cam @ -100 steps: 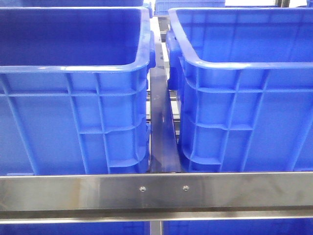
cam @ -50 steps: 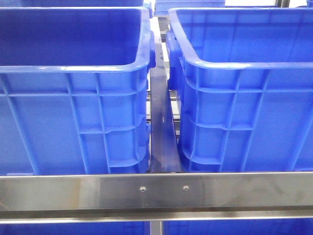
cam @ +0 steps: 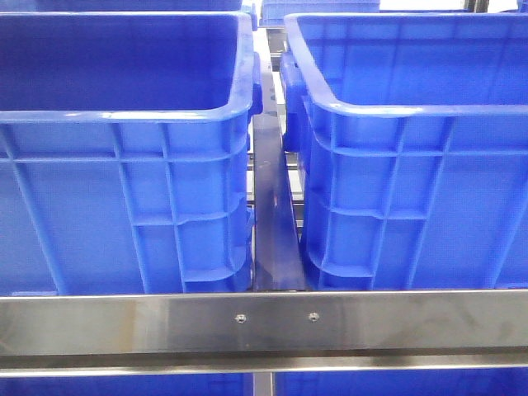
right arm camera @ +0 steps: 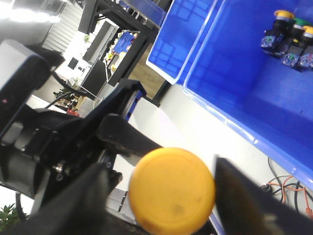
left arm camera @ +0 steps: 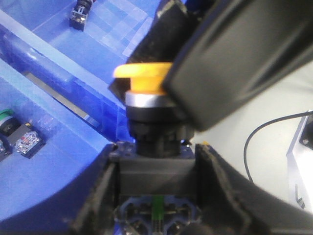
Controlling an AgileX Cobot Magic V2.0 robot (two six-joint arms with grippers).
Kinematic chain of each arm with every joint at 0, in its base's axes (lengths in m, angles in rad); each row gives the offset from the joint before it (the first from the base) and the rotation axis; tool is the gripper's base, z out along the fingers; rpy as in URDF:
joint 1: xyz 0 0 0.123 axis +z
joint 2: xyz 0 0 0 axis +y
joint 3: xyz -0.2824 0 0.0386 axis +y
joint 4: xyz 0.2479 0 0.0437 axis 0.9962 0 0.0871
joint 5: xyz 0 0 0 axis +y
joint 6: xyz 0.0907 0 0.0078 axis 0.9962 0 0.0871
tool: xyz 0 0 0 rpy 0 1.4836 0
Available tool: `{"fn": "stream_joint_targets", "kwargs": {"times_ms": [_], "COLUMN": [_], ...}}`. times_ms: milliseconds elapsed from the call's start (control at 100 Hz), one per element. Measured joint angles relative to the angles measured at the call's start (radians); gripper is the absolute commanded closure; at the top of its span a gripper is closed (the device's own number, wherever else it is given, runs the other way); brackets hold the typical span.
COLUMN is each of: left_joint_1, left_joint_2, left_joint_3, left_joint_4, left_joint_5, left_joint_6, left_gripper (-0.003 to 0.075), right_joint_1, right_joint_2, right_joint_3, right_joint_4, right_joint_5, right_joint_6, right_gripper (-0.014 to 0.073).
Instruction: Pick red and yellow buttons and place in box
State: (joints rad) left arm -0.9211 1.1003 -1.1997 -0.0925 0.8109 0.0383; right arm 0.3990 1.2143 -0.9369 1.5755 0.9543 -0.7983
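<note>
I have the left gripper (left arm camera: 156, 196) clamped on the black base of a yellow button (left arm camera: 142, 78), cap up, so it stays upright. In the right wrist view the same yellow cap (right arm camera: 171, 190) sits between the right gripper's fingers (right arm camera: 254, 200), seemingly for a handover; I cannot tell whether they grip it. Beyond lie blue bins (right arm camera: 254, 78) holding more buttons (right arm camera: 288, 44). The front view shows only blue crates (cam: 124, 165) behind and below a steel rail (cam: 264, 322), no arms.
</note>
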Motion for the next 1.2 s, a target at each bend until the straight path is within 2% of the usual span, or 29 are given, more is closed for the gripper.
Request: {"fn": "stream_joint_targets", "kwargs": {"times_ms": [100, 190, 260, 380, 430, 480, 720, 920, 1200], "left_joint_1": [0.000, 0.000, 0.000, 0.000, 0.000, 0.000, 0.000, 0.000, 0.000], "left_joint_2": [0.000, 0.000, 0.000, 0.000, 0.000, 0.000, -0.009, -0.097, -0.311], "left_joint_3": [0.000, 0.000, 0.000, 0.000, 0.000, 0.000, 0.000, 0.002, 0.124], "left_joint_4": [-0.002, -0.002, -0.002, -0.002, -0.002, -0.002, 0.003, 0.062, 0.426], "left_joint_5": [-0.004, -0.004, -0.004, 0.000, 0.002, 0.004, 0.006, 0.008, 0.054], "left_joint_6": [0.000, 0.000, 0.000, 0.000, 0.000, 0.000, 0.000, -0.038, -0.398], "left_gripper": [0.0735, 0.0682, 0.0579, 0.0322, 0.0240, 0.0192, 0.0184, 0.0184, 0.0184], "right_joint_1": [0.001, 0.001, 0.001, 0.002, 0.002, 0.002, 0.002, 0.002, 0.002], "right_joint_2": [0.001, 0.002, 0.002, 0.002, 0.002, 0.002, 0.002, 0.002, 0.002], "right_joint_3": [0.000, 0.000, 0.000, 0.000, 0.000, 0.000, 0.000, 0.000, 0.000], "right_joint_4": [0.000, 0.000, 0.000, 0.000, 0.000, 0.000, 0.000, 0.000, 0.000], "right_joint_5": [-0.004, -0.007, -0.007, -0.007, -0.007, -0.008, -0.049, -0.099, -0.144], "right_joint_6": [0.000, 0.000, 0.000, 0.000, 0.000, 0.000, -0.002, -0.009, -0.023], "right_gripper": [0.0449, 0.0493, 0.0494, 0.0494, 0.0494, 0.0494, 0.0494, 0.0494, 0.0494]}}
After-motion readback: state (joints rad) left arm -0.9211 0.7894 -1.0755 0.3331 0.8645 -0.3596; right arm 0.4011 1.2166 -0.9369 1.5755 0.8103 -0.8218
